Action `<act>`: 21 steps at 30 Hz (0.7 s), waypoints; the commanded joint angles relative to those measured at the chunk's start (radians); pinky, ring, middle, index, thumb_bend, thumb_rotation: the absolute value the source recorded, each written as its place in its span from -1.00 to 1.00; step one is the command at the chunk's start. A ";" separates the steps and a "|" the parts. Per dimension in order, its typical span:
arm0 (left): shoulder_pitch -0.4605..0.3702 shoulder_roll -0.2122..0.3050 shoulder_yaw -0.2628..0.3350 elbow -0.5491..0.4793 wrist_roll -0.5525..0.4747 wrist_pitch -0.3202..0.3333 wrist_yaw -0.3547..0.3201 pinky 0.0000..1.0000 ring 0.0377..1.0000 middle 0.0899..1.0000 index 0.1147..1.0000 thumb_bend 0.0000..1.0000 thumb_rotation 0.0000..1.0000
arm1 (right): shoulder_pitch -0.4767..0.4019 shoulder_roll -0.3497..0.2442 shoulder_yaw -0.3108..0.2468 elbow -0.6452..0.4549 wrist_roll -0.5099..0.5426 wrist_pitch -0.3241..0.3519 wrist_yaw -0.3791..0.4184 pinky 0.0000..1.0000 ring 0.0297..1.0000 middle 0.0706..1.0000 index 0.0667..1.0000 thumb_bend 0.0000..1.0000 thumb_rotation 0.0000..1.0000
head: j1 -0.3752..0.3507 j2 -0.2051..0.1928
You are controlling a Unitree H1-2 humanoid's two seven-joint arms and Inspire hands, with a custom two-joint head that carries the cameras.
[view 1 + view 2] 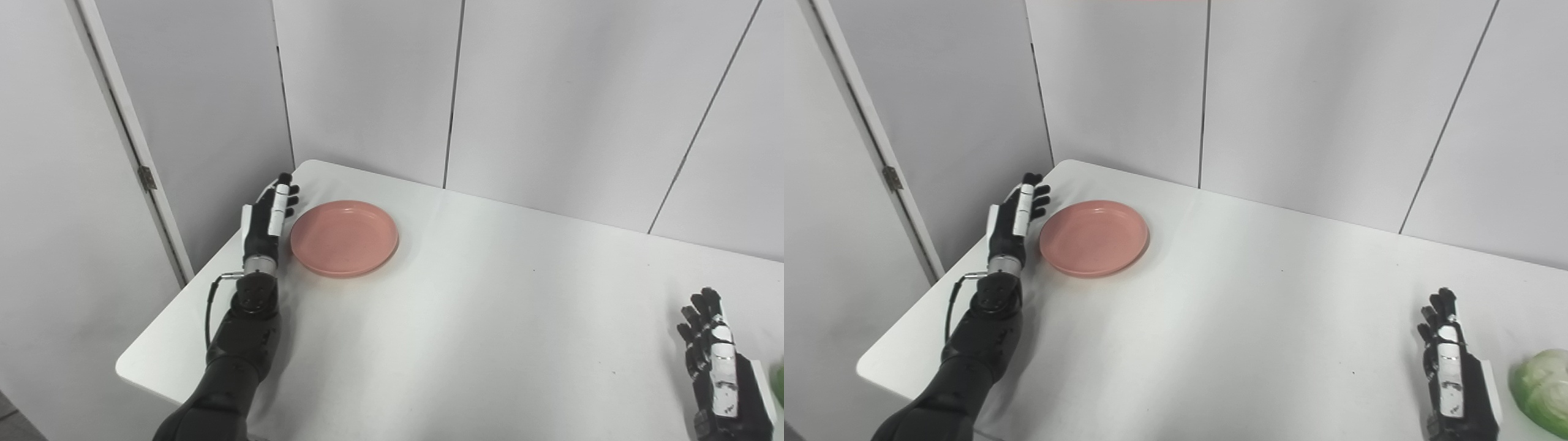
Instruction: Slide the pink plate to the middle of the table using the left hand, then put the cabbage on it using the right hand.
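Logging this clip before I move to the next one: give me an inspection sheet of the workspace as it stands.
Surface: white rectangular table, a few tiny dark specks, otherwise bare.
Job's things: round pink plastic plate empty, near the table's far left corner, not at the middle; pale green cabbage head at the near right edge, partly cut off by the frame.
Clutter: nothing seen.
Hands: left hand part shut, fingers partly curled, edge-on just left of the plate; contact cannot be told. Right hand open, holding nothing, just left of the cabbage, apart from it.
Cables: a thin black cable loop at the left wrist.
Surroundings: grey wall panels behind; a hinged panel on the left.
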 commanded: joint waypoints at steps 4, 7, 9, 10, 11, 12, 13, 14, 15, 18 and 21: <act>-0.071 0.012 -0.044 0.056 0.012 -0.046 -0.025 0.76 0.65 0.62 0.59 0.52 1.00 | -0.003 0.005 -0.002 -0.040 0.004 0.023 -0.004 1.00 1.00 1.00 1.00 0.16 1.00 | -0.001 0.007; -0.080 -0.003 -0.049 0.074 -0.017 -0.053 -0.048 0.80 0.66 0.62 0.61 0.55 1.00 | -0.001 0.005 -0.001 -0.046 0.000 0.028 -0.006 1.00 1.00 1.00 1.00 0.14 1.00 | -0.002 0.013; -0.087 -0.013 -0.051 0.084 -0.034 -0.071 -0.065 0.78 0.68 0.63 0.62 0.59 1.00 | -0.001 0.006 -0.001 -0.050 0.000 0.034 -0.007 1.00 1.00 1.00 1.00 0.17 1.00 | -0.004 0.015; -0.089 -0.015 -0.054 0.088 -0.036 -0.078 -0.068 0.77 0.68 0.63 0.62 0.60 1.00 | -0.001 0.007 -0.001 -0.051 0.000 0.037 -0.008 1.00 1.00 1.00 1.00 0.17 1.00 | -0.005 0.015; -0.091 -0.020 -0.064 0.088 -0.026 -0.074 -0.062 0.75 0.68 0.62 0.62 0.63 1.00 | -0.001 0.005 0.001 -0.052 -0.002 0.038 -0.005 1.00 1.00 1.00 1.00 0.16 1.00 | -0.007 0.016; -0.092 -0.023 -0.071 0.088 -0.019 -0.070 -0.056 0.74 0.68 0.62 0.62 0.64 1.00 | -0.001 0.004 0.002 -0.053 -0.004 0.039 -0.003 1.00 1.00 1.00 1.00 0.16 1.00 | -0.008 0.017; -0.093 -0.032 -0.073 0.082 -0.025 -0.065 -0.058 0.74 0.68 0.62 0.61 0.65 1.00 | -0.001 0.004 0.003 -0.053 -0.006 0.038 -0.004 1.00 1.00 1.00 1.00 0.16 1.00 | -0.011 0.021; -0.093 -0.039 -0.074 0.078 -0.031 -0.061 -0.060 0.73 0.68 0.62 0.61 0.63 1.00 | -0.001 0.004 0.003 -0.053 -0.007 0.038 -0.005 1.00 1.00 1.00 1.00 0.15 1.00 | -0.011 0.021; -0.093 -0.047 -0.076 0.072 -0.036 -0.062 -0.065 0.73 0.68 0.62 0.60 0.61 1.00 | -0.001 0.005 0.002 -0.055 -0.006 0.040 -0.005 1.00 1.00 1.00 1.00 0.15 1.00 | -0.015 0.026; -0.092 -0.069 -0.079 0.046 -0.053 -0.051 -0.082 0.71 0.64 0.60 0.59 0.60 1.00 | -0.003 0.005 0.002 -0.054 -0.005 0.037 -0.002 1.00 1.00 1.00 1.00 0.13 1.00 | -0.024 0.033; -0.085 -0.096 -0.078 -0.004 -0.077 -0.014 -0.103 0.74 0.64 0.59 0.59 0.60 1.00 | -0.006 0.004 0.005 -0.037 -0.014 0.016 -0.001 1.00 1.00 1.00 1.00 0.14 1.00 | -0.044 0.041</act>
